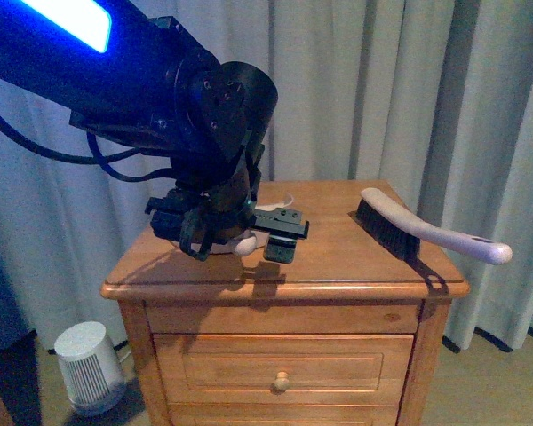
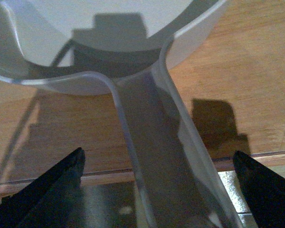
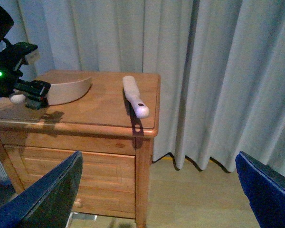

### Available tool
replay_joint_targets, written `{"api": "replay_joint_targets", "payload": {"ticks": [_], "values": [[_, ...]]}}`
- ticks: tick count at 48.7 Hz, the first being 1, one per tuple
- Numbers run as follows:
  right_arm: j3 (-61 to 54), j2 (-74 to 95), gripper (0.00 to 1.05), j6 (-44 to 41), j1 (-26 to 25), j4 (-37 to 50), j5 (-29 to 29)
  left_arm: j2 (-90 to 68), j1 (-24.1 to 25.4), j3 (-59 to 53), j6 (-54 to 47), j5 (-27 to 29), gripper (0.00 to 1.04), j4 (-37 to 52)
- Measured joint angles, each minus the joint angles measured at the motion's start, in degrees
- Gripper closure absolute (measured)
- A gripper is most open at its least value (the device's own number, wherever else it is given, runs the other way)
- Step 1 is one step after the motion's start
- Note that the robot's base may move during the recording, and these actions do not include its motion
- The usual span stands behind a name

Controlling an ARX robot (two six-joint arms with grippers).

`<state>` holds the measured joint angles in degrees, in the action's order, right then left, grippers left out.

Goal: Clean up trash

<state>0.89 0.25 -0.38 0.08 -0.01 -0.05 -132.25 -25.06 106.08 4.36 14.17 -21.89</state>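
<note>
Gripper on the right: wide open and holds nothing. It hangs well back from the nightstand; I think it is waiting its turn.
Gripper on the left: wide open too. One finger is on each side of the dustpan handle and neither touches it, so it has hold of nothing. It looks lined up to close on the handle.
Handle: sticks out past the front edge of the nightstand. That likely makes it easy to grab.
Whitish lump: sits under the left gripper at the front edge. I think it is the end of the handle.
Dustpan: sits on the wood, beyond the handle.
Brush: lies on the right side of the top, well apart from the dustpan. Its white handle hangs over the edge.
Trash: I cannot find it. The part of the pan that shows looks bare, and the left arm hides some of the top. I cannot tell where it lies from the left gripper.
</note>
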Motion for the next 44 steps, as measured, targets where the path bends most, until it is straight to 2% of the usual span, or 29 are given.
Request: {"api": "replay_joint_targets", "payload": {"ticks": [4,12,15,18,35,44], "values": [[0.00,0.00,0.07,0.00,0.00,0.00,0.00,0.00,0.00,-0.22,-0.22,0.39,0.30,0.11],[0.00,0.00,0.07,0.00,0.00,0.00,0.00,0.00,0.00,-0.31,-0.26,0.74,0.55,0.42],[0.00,0.00,0.07,0.00,0.00,0.00,0.00,0.00,0.00,-0.44,-0.22,1.38,0.68,0.59],[0.00,0.00,0.07,0.00,0.00,0.00,0.00,0.00,0.17,-0.44,-0.59,0.55,0.76,0.92],[0.00,0.00,0.07,0.00,0.00,0.00,0.00,0.33,0.57,-1.62,-1.81,0.42,0.77,3.02],[0.00,0.00,0.07,0.00,0.00,0.00,0.00,3.39,2.12,-5.14,-4.50,-0.20,0.77,8.85]]}}
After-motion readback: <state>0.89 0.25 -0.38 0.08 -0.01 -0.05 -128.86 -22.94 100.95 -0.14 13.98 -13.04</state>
